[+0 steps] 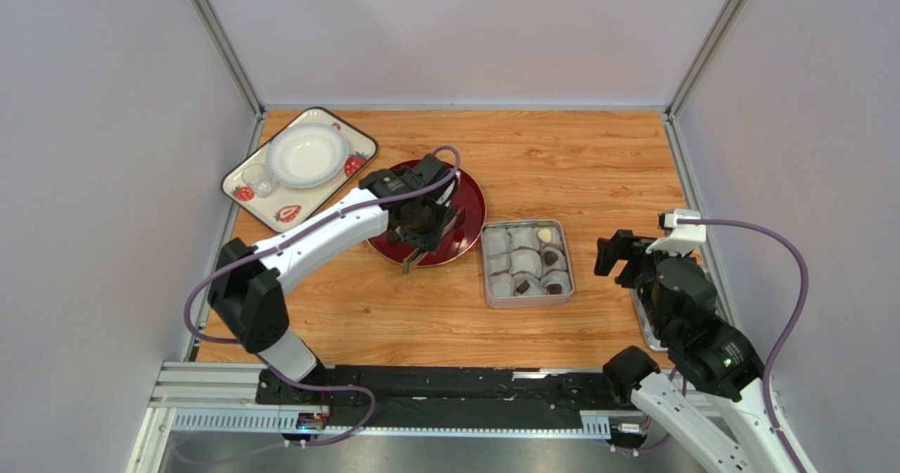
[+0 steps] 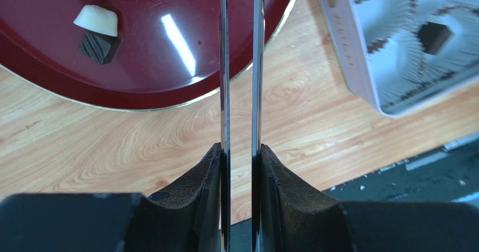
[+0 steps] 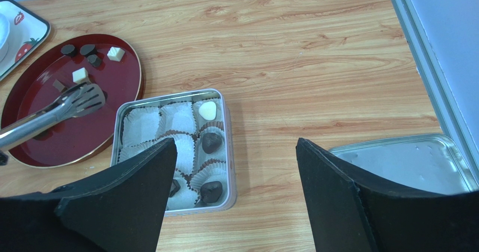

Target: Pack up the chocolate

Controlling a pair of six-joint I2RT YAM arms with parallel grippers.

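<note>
Your left gripper (image 2: 240,170) is clamped on the tongs (image 2: 225,66). Chocolate (image 2: 96,19) sits on the red plate (image 2: 140,78), ahead-left of those fingers. Your right gripper (image 3: 236,151) has its fingers apart, with the tin (image 3: 119,134) holding more pieces to its left.

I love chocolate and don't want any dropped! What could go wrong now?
The tongs in the left gripper are smooth metal, so a tiny piece like the dark cube might slip out. The red plate looks glossy; pieces could skid away when nudged.
</note>
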